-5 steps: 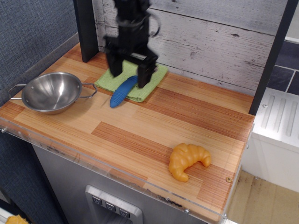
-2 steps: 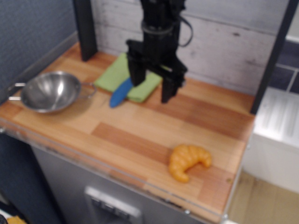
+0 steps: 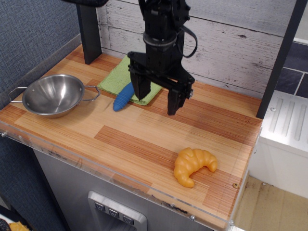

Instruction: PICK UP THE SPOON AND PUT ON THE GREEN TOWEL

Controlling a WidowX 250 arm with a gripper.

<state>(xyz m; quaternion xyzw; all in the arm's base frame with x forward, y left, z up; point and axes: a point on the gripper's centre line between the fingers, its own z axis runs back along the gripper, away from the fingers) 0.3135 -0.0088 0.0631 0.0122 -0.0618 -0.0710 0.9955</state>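
Two black fingers of the hand (image 3: 157,98) stand wide apart with nothing between them, hanging over bare tabletop (image 3: 192,130) just right of the cloth. A second ago the same hand stood directly over the green towel (image 3: 126,79), fingers straddling the blue handle; since then it has travelled right and slightly nearer, clear of the load, and it has barely moved over the last fraction of a second.

The spoon (image 3: 123,96) lies where it was released: upper part of the ribbed blue handle on the near right edge of the green towel, lower end sticking out over the near edge onto the wood. Its metal bowl is not visible; the left finger stands in front of the far end. Position unchanged across the three views.

Judgement: placement looks done, though only partly on the cloth. The withdrawal reads as a retreat after release, not a fresh approach.

Outward from there: steel bowl (image 3: 52,95) at the left edge, its right handle almost touching the towel, undisturbed. Croissant (image 3: 193,165) near the front right corner, also unmoved. Dark post (image 3: 88,31) at the far left, beside the towel's far corner.
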